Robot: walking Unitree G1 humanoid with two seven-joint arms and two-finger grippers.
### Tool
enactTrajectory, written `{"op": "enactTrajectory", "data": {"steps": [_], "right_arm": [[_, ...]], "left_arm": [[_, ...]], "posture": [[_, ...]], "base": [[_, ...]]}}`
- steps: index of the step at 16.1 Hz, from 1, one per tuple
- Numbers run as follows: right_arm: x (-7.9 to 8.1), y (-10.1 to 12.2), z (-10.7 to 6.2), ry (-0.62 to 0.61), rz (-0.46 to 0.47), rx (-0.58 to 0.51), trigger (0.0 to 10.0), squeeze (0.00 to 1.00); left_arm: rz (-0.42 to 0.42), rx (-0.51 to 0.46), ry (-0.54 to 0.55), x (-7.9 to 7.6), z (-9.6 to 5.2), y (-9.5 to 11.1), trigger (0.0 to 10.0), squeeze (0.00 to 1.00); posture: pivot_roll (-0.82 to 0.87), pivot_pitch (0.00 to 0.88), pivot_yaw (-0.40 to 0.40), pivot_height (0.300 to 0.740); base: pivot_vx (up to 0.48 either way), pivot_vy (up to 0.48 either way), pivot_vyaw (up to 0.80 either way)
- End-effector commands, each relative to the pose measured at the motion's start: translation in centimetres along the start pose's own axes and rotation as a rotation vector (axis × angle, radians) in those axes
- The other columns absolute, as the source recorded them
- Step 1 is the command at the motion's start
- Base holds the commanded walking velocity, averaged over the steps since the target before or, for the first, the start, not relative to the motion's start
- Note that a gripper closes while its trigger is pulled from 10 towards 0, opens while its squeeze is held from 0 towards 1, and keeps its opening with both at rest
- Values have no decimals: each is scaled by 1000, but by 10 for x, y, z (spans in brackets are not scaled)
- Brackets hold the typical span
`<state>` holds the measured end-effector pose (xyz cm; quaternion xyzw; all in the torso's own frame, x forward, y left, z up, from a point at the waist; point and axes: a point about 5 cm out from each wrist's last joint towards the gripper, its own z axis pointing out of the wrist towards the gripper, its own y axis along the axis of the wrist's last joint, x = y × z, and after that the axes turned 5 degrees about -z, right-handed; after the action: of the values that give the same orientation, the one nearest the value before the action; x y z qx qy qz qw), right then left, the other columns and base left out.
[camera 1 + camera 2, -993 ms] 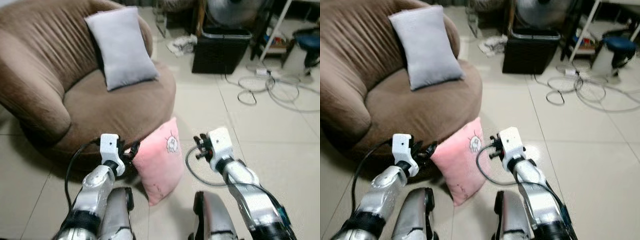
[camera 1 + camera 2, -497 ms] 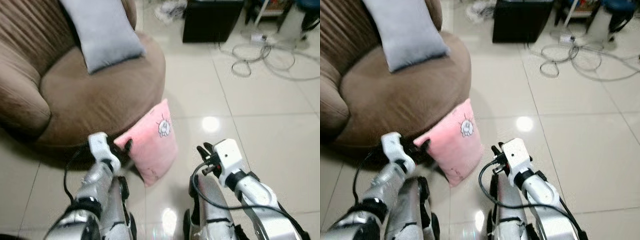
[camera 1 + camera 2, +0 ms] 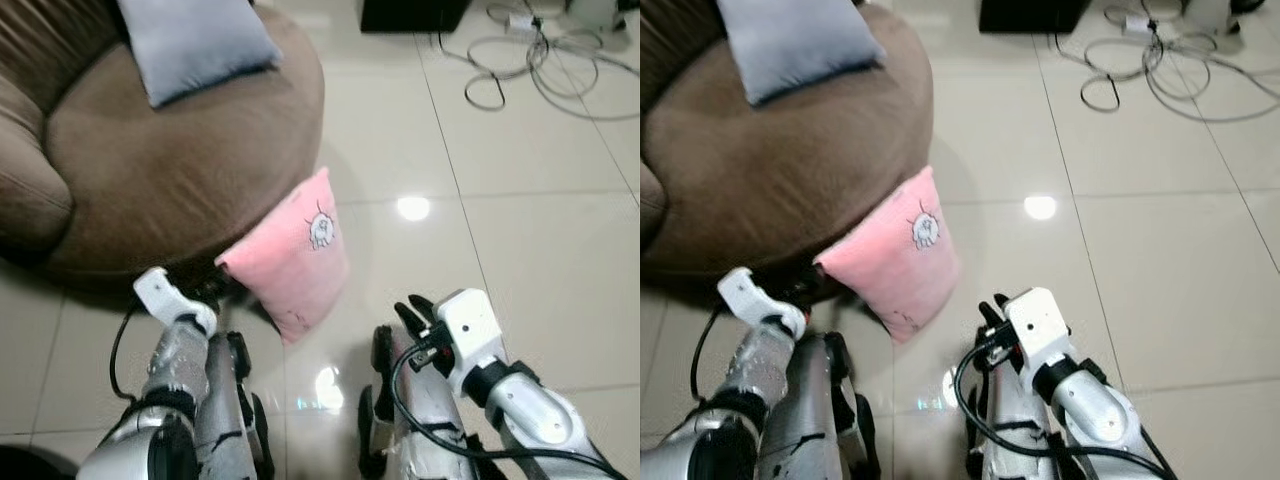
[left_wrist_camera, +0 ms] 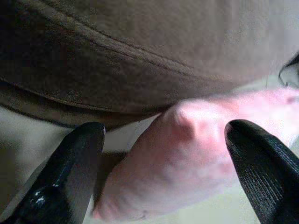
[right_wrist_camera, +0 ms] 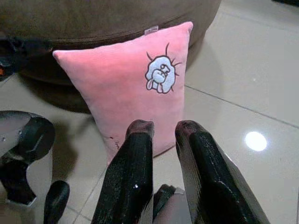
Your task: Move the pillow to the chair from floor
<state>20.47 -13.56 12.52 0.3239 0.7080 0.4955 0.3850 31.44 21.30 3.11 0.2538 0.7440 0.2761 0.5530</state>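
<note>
Left pincer [image 4: 163, 182] stands wide open, its two black fingers [image 4: 70, 177] spread to either side of a corner of the soft pink square pillow with a small white cartoon patch [image 3: 290, 262], not yet closed on it. Right pincer [image 5: 161, 154] hangs a little back from the pillow's lower edge, fingers nearly together and holding nothing.

The pillow stands tilted on the glossy beige tiled floor [image 3: 520, 240], leaning against the front of the round brown fabric chair [image 3: 170, 180], just ahead of both pincers. Judging from this, the task is barely begun: the reach is made, but the grasp, the lift and the placing on the seat are all left.

Beyond the left pincer, the chair seat carries a grey rectangular cushion [image 3: 195, 42] propped toward its back; the rest of the seat looks free for the pillow.
</note>
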Motion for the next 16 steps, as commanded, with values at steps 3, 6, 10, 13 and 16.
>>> {"op": "enactTrajectory", "data": {"steps": [3, 6, 10, 13, 16], "right_arm": [[1, 1, -14, -5, 19, 29, 10000, 0], [5, 2, -17, -13, 37, 44, 10000, 0], [10, 4, -21, -13, 45, 57, 10000, 0], [12, 7, -20, -16, 49, 56, 10000, 0], [12, 8, -21, -18, 52, 56, 10000, 0]], "left_arm": [[-224, -40, -45, -1, -1, -3, 10000, 0], [-290, -33, -153, -19, 4, -5, 10000, 0], [-129, 145, -182, -26, -1, -33, 10000, 0], [-132, 137, -171, -31, 2, -32, 10000, 0], [-156, 100, -161, -37, 6, -26, 10000, 0]], "posture": [[-186, 389, -42, 557], [-187, 406, -34, 557], [-192, 405, -15, 557], [-200, 397, -10, 557], [-196, 394, -7, 557]], "base": [[0, 0, 0], [0, 0, 0], [0, 0, 0], [0, 0, 0], [0, 0, 0]]}}
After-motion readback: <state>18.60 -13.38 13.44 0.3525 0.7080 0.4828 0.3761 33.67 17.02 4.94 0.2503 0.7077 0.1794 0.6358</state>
